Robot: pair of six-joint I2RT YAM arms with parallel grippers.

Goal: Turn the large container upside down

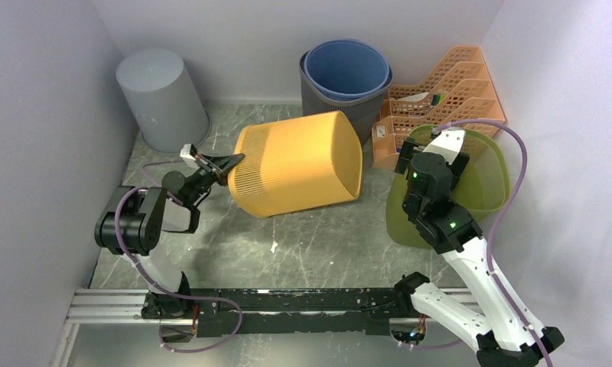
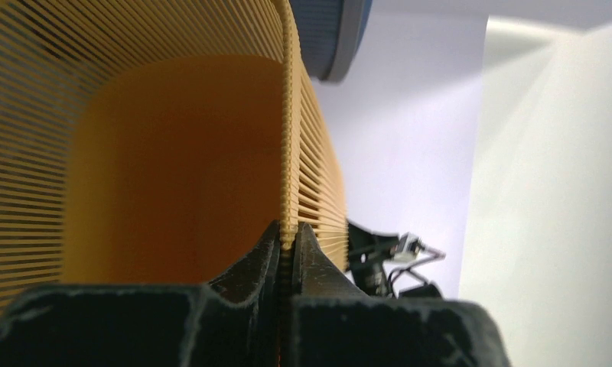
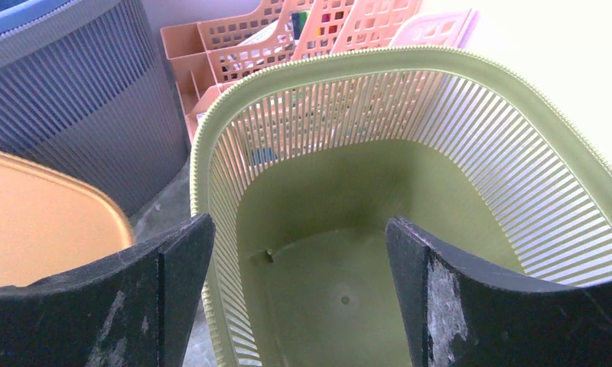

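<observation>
Lying on its side in the middle of the surface [image 1: 318,245], the big yellow basket [image 1: 303,160] has its open mouth facing the left arm and its solid bottom pointing right, toward the green basket [image 1: 490,176]. So it's tipped over, not upside down yet.

The left end effector [image 1: 232,162] is clamped on the yellow basket's rim. The left wrist view shows it nicely: both fingers squeezed together with the ribbed edge pinched between them, and the slatted wall plus the orange inside filling most of the frame.

The right end effector [image 3: 295,237] is spread wide and gripping nothing. It hangs over the green basket's open top, pointing nearly level, forward over it, one finger [image 3: 173,267] outside the rim on the yellow basket's side.

Other stuff at the back: a grey bin [image 1: 161,95] standing mouth-down in the left corner, a blue bin [image 1: 347,69] nested in a dark grey bin [image 1: 364,107], and an orange file rack [image 1: 448,84] beside that.
</observation>
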